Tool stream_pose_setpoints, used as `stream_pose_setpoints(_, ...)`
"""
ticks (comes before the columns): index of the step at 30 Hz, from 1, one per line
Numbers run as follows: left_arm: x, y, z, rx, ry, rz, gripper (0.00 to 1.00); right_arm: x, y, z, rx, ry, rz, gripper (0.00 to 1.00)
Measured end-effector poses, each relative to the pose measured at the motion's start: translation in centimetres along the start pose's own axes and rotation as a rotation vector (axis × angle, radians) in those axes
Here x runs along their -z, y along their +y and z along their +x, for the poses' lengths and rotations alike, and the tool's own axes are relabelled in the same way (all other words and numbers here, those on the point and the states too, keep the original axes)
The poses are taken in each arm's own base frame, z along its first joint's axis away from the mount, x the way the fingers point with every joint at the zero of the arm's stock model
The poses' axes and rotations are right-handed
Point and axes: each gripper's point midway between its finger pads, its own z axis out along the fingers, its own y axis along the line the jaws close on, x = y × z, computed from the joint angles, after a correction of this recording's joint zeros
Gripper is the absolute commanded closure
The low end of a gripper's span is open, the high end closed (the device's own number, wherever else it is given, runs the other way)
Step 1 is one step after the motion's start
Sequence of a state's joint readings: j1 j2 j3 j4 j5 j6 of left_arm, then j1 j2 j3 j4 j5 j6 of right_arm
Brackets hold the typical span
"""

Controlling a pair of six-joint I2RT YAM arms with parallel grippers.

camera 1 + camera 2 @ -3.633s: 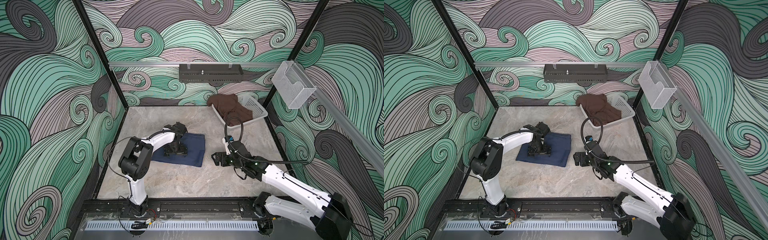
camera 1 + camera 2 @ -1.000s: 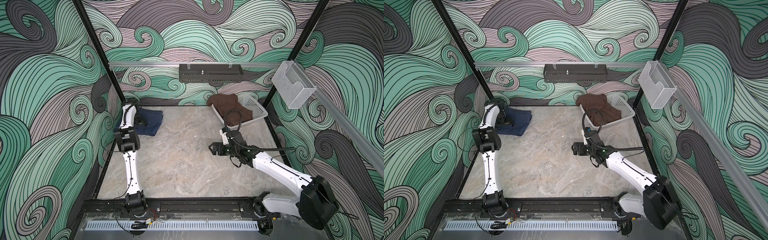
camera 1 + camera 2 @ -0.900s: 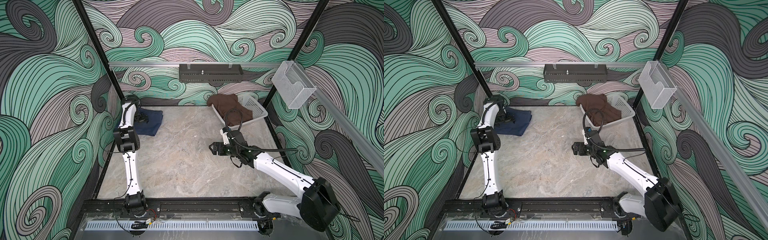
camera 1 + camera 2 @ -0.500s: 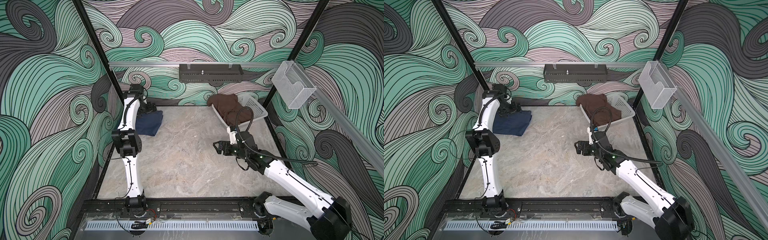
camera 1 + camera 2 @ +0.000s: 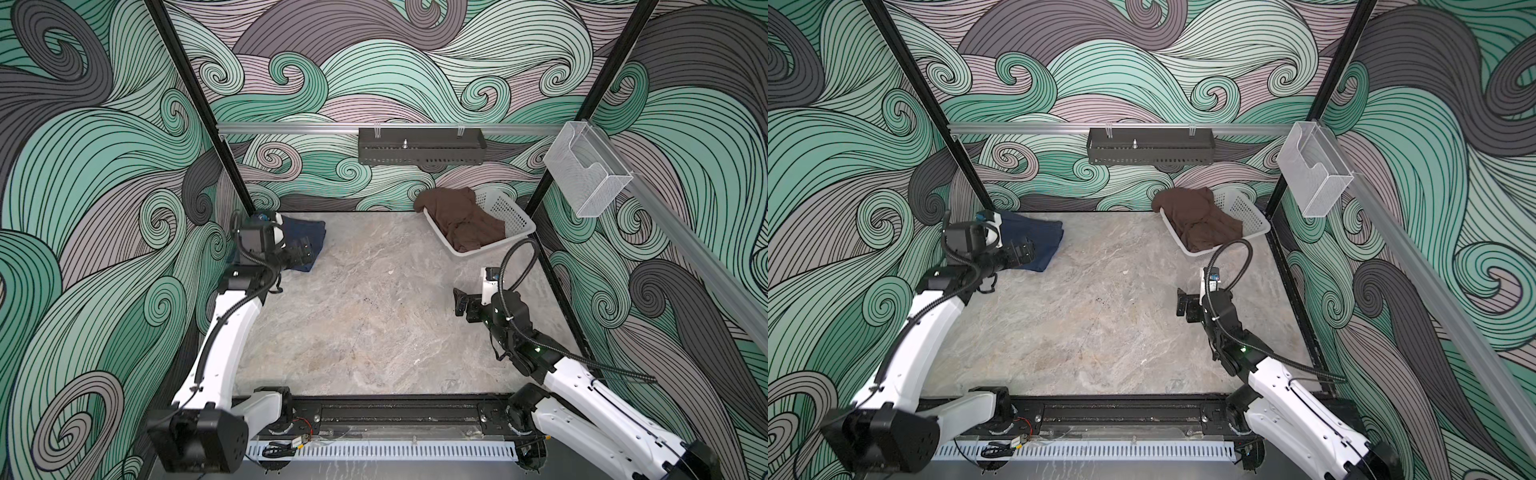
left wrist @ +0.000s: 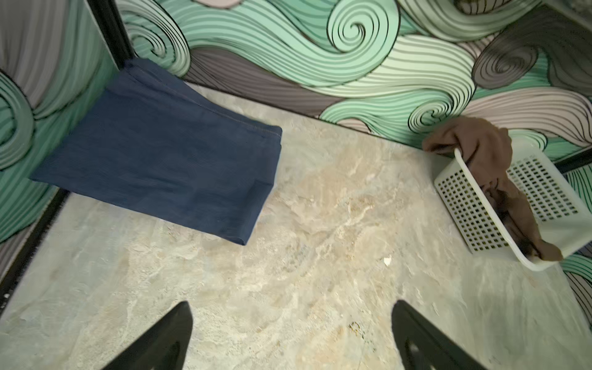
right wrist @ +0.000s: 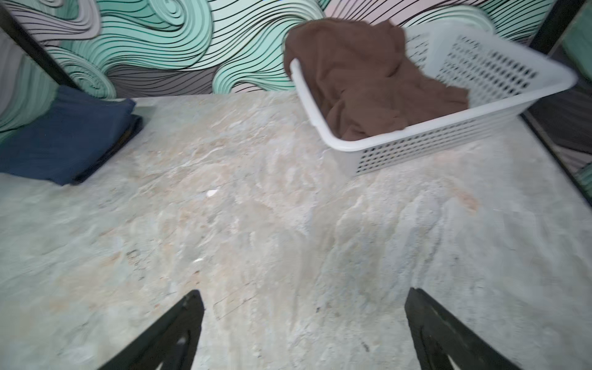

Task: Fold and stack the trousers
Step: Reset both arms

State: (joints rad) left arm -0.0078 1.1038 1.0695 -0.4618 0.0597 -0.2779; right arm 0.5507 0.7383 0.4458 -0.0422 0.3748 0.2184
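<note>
Navy denim trousers [image 6: 160,160], flat rectangle | I see left gripper [image 6: 292,304] pulled back off them, wide | right gripper [image 7: 304,291] wide, empty | brown cloth [image 7: 362,73] in perforated basket [image 7: 352,148]

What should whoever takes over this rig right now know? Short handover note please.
Left gripper: fingers open, empty, near the folded dark navy denim trousers.
Right gripper: fingers open, empty, above the marble tabletop, short of the white perforated plastic basket.
Done: trousers lie folded in the far left corner.
To do: crumpled brown garment in the basket, draped over its rim; probably next to fold and stack.
</note>
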Motion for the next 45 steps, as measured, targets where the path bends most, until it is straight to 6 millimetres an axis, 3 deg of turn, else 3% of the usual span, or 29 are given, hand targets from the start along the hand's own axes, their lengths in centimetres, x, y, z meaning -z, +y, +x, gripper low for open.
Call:
stream_pose_setpoints(3, -0.7, 1.8, 1.1, 0.005, -0.055, -0.068, 0.01, -0.1, -3.0, 0.7, 0.061, -0.085, 0.127, 0.01)
stream_pose_setpoints(9, -2.7, 6.8, 6.0, 0.033, -0.014, -0.284, 0.01, -0.3, -9.9, 1.9, 0.043, -0.139, 0.4, 0.01)
stream_pose_setpoints(15, -3.3, 10.4, 7.5, 0.064, -0.06, -0.463, 0.01, -3.4, -14.1, 5.3, 0.012, -0.049, 0.543, 0.01)
stream_pose_setpoints(18, -3.7, 11.9, 8.7, 0.066, -0.075, -0.531, 0.01, -5.5, -14.6, 6.3, 0.021, -0.01, 0.55, 0.01)
stream_pose_setpoints(25, -5.1, 13.8, 10.5, 0.047, -0.103, -0.593, 0.01, -8.6, -15.5, 4.9, -0.015, -0.059, 0.487, 0.01)
stream_pose_setpoints(29, -6.2, 14.2, 10.7, 0.024, -0.127, -0.59, 0.01, -9.9, -14.4, 4.7, -0.008, -0.085, 0.399, 0.01)
stream_pose_setpoints(33, -7.4, 14.1, 10.9, -0.007, -0.149, -0.564, 0.01, -10.7, -13.6, 6.1, 0.01, -0.038, 0.339, 0.01)
stream_pose_setpoints(40, -10.7, 13.6, 11.5, -0.069, -0.137, -0.481, 0.01, -12.1, -12.8, 3.6, 0.018, -0.069, 0.293, 0.01)
stream_pose_setpoints(45, -12.1, 12.5, 11.9, -0.114, -0.12, -0.4, 0.01, -12.3, -12.7, 3.7, 0.02, -0.053, 0.283, 0.01)
